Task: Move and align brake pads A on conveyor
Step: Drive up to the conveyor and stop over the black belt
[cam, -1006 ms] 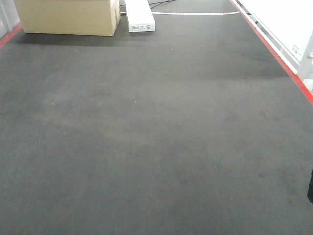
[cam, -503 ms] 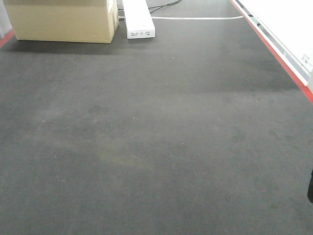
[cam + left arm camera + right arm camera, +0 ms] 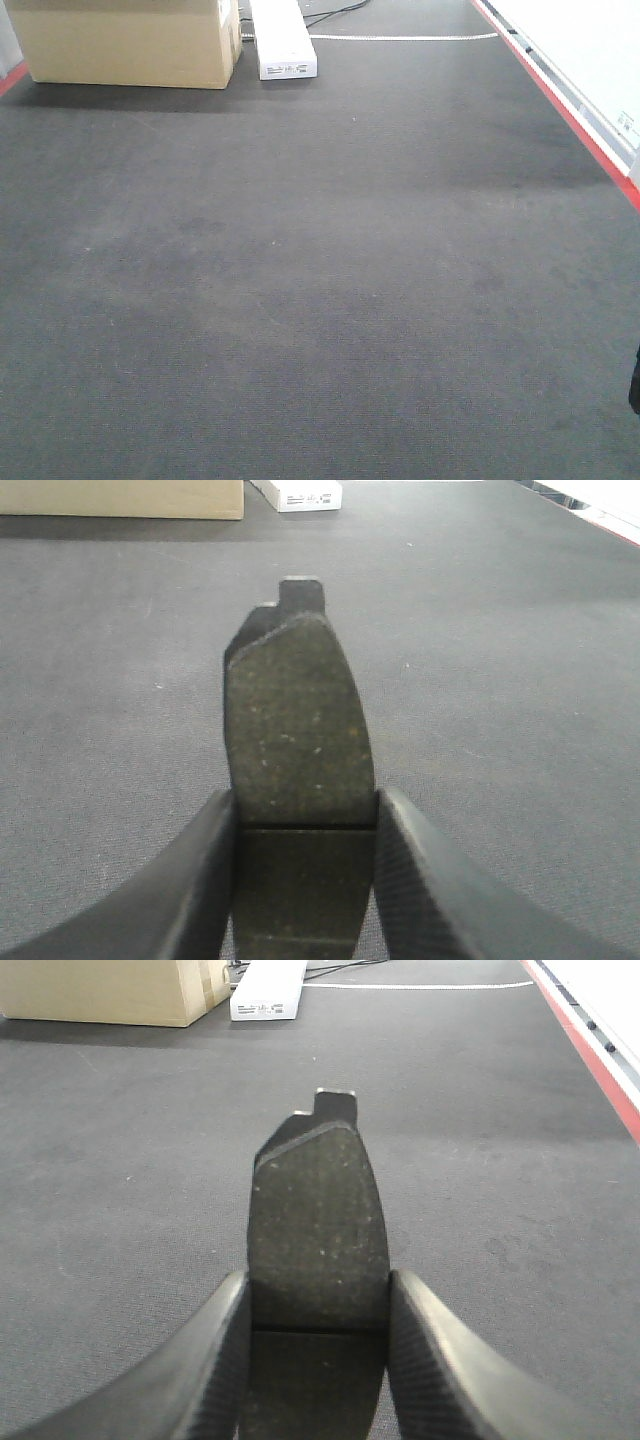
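- The left claw is closed snugly on the near half of a brake pad. The pad's grey face is up and its tabbed end points ahead over the conveyor belt.
- The right claw clamps a second pad the same way, also over the dark belt.
- The front view shows no pad lying on the belt. Any other pads are out of sight.
- Earlier the cardboard box and the white case at the far end dropped lower and nearer in the front view. The red strip shifted with them, and for the last half-second the scene holds steady.
- It was the camera that moved, not the belt.
- The settling suggests the approach is finished. Both pads hang over bare belt, so setting them down and lining them up looks like the next step. Nothing is placed yet.
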You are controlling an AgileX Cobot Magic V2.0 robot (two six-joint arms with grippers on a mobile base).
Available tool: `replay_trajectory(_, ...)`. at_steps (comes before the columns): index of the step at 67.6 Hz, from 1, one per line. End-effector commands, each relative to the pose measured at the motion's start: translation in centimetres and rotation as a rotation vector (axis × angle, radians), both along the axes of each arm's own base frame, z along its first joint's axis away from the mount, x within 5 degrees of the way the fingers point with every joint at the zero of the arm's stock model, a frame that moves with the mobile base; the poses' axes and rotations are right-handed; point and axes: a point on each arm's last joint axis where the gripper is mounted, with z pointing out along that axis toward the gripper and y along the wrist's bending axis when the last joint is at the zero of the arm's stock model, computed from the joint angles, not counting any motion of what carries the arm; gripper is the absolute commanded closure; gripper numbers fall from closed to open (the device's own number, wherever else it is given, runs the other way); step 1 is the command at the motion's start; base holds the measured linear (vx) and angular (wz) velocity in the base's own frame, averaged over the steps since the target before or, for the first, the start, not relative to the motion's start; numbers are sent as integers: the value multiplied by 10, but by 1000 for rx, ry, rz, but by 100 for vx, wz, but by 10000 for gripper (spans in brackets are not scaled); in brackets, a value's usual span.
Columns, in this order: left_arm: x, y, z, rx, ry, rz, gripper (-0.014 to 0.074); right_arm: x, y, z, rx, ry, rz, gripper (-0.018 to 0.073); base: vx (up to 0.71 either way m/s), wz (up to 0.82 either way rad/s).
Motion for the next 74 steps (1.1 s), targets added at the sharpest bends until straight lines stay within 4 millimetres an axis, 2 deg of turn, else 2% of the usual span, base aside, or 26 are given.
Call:
replay_trajectory(1, 2, 0, 19, -32, -119, 10, 603, 2, -2, 18, 8, -114, -26, 569, 0, 0)
replay_trajectory(59, 2, 0, 18, -30, -99, 7, 603, 2, -2, 18, 8, -114, -26, 569, 0, 0)
replay_trajectory(66, 10, -1, 23, -31, -45, 10, 601, 2, -2, 18, 8, -115, -26, 569, 0, 0)
replay_trajectory(74, 32, -4, 33, -108, 83, 41, 599, 2, -2, 18, 8, -114, -26, 569, 0, 0)
